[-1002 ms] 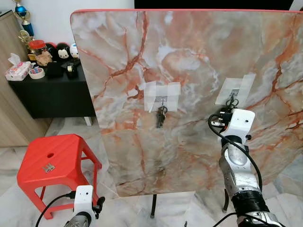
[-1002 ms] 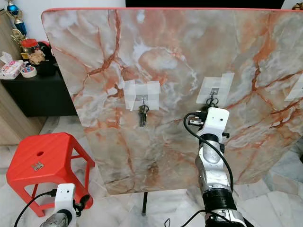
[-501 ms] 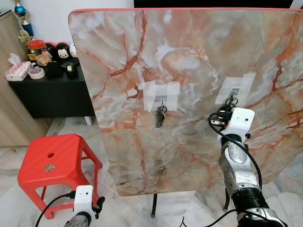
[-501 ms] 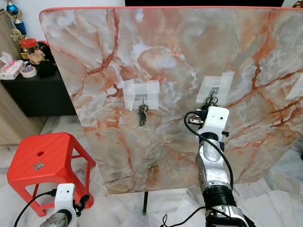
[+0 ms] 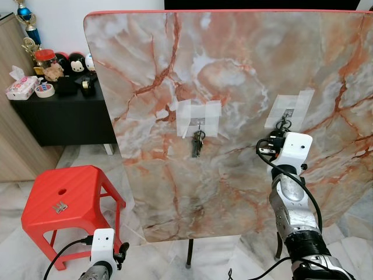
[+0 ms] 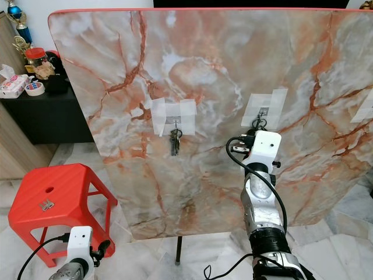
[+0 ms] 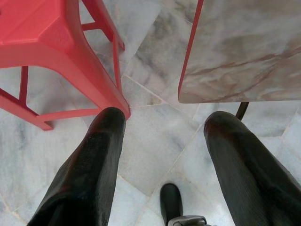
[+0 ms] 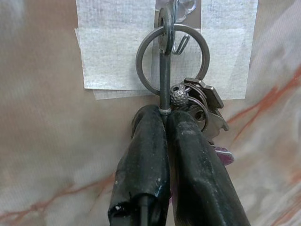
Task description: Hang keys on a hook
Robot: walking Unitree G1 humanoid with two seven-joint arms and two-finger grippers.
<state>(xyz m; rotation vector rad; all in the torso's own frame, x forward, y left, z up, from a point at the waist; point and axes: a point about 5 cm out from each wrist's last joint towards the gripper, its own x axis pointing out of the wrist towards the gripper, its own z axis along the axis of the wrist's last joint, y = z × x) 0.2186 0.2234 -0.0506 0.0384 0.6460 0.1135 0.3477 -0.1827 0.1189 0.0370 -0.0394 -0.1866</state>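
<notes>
My right gripper (image 8: 165, 115) is raised against the upright marble board (image 5: 233, 70) and shut on a bunch of keys (image 8: 200, 101). It pinches one key by its shank. The key ring (image 8: 171, 59) lies over the small clear hook (image 8: 181, 42), which is taped to the board with white tape (image 5: 289, 109); whether the ring rests on the hook I cannot tell. A second bunch of keys (image 5: 198, 143) hangs from the left taped hook (image 5: 199, 123). My left gripper (image 7: 164, 125) hangs low over the floor, open with nothing in it.
A red plastic stool (image 5: 67, 198) stands at the lower left, close to the left gripper. A black cabinet (image 5: 64, 114) with tissues, tape and ornaments stands at the back left. The board's thin leg (image 5: 189, 254) stands on the marble floor (image 7: 155, 141).
The right gripper has stayed at the right hook with the keys in it. The left arm has not moved.
</notes>
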